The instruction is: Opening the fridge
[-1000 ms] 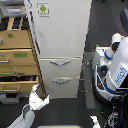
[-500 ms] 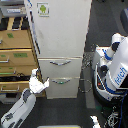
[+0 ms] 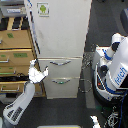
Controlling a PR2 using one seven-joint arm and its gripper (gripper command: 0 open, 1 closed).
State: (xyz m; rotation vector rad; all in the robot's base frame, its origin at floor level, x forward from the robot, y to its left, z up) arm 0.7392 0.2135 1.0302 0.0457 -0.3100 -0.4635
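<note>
The tall white fridge (image 3: 60, 35) stands in the middle of the exterior view, with a green-figure sticker (image 3: 43, 8) on its large upper door. Below the door are two drawers with curved silver handles, the upper (image 3: 61, 63) and the lower (image 3: 61, 81). My arm reaches up from the bottom left. My gripper (image 3: 40, 71) is at the fridge's left edge, level with the upper drawer. Its fingers look spread, one pointing up and one toward the drawer front, with nothing between them. I cannot tell whether it touches the fridge.
A tan wooden drawer cabinet (image 3: 15, 55) stands against the fridge on the exterior view's left, right behind my gripper. A white robot base with blue lettering (image 3: 115, 70) and cables (image 3: 90, 62) stands on the exterior view's right. The floor is dark.
My arm has risen from the lower left, bringing the gripper up along the fridge's left edge. The fridge stays shut.
</note>
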